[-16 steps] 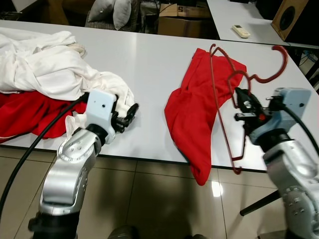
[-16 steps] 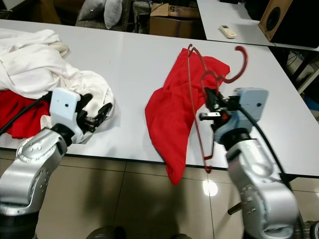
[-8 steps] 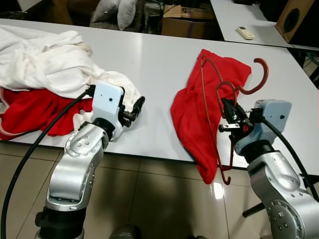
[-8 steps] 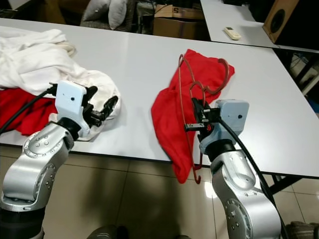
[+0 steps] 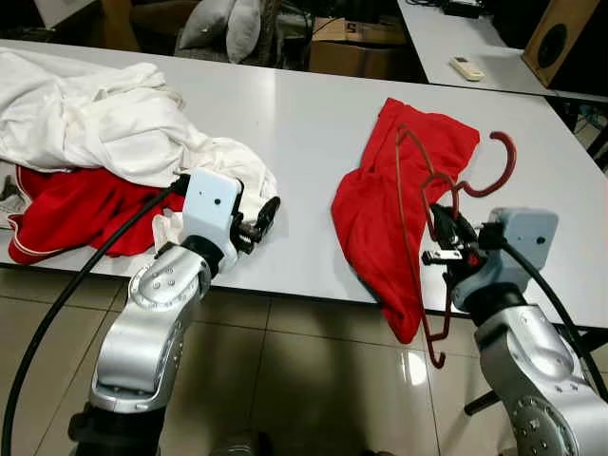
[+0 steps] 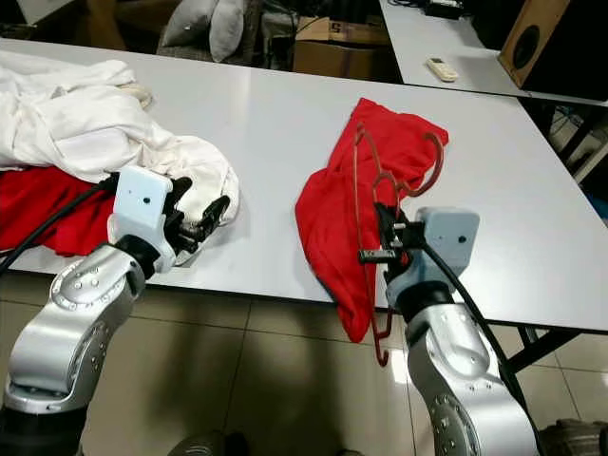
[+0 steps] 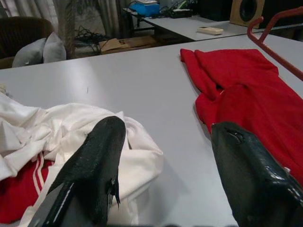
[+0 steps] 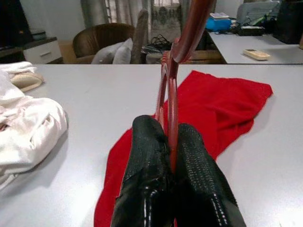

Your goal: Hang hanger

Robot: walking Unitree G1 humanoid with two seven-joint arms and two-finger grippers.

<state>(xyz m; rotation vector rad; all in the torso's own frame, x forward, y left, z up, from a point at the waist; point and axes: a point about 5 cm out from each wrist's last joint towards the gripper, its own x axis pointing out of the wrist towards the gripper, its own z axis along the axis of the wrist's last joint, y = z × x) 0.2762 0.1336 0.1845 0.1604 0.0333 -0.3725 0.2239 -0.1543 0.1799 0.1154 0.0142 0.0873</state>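
Observation:
My right gripper is shut on a red hanger, held at its neck just past the white table's front edge. The hook points up and to the right, and the frame's lower end dangles below the table top. In the right wrist view the hanger rises from between the closed fingers. A red garment lies crumpled on the table behind the hanger, one end drooping over the edge. My left gripper is open, low over the front edge beside a white clothes pile.
Another red garment lies under the white pile at the left. A second table behind holds a remote; a speaker stands at the far right. A cardboard box and cushions lie beyond the table. Tiled floor lies below.
The camera has shifted. My right gripper has drawn the hanger back toward the front edge and lower, so its bottom end hangs further below the table. The left gripper stays open.

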